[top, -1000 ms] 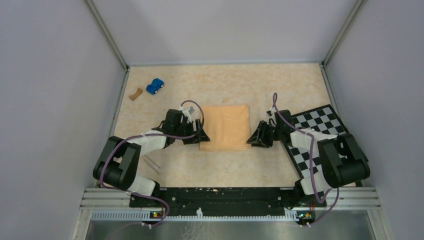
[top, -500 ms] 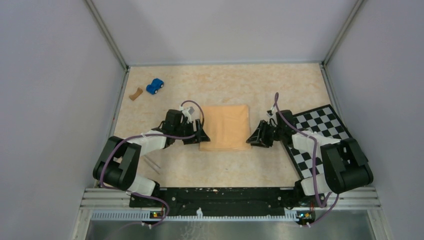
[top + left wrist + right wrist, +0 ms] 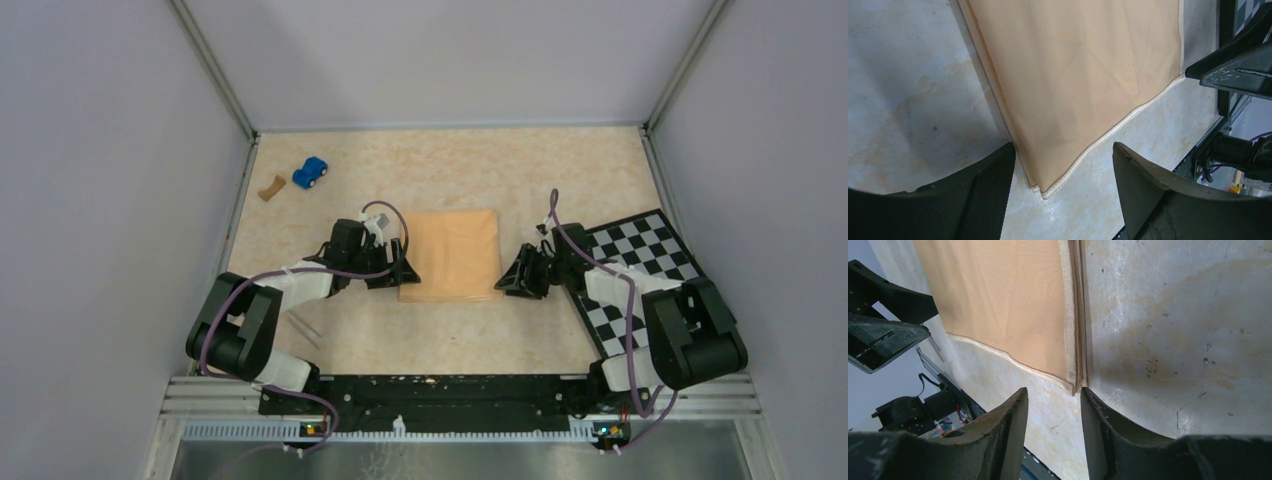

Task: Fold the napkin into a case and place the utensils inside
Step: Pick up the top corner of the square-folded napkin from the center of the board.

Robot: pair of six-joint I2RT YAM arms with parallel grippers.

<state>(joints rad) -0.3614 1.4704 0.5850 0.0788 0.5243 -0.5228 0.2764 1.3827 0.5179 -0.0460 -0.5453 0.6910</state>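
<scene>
The napkin (image 3: pixel 450 254), one folded, near-square pad of stacked layers, lies flat between the two grippers, its side edges running away from both. Its near left corner sits inside the wide-apart jaws of the left gripper (image 3: pixel 1060 165). Its near right corner lies just ahead of the right gripper (image 3: pixel 1053 395), whose jaws stand narrowly apart and grip nothing. Both arms are equally near. The utensils (image 3: pixel 306 330) lie well behind the left jaws, too thin to count. Beyond are one checkerboard (image 3: pixel 640 260), one blue toy car (image 3: pixel 311 172) and one brown scrap (image 3: pixel 270 187).
</scene>
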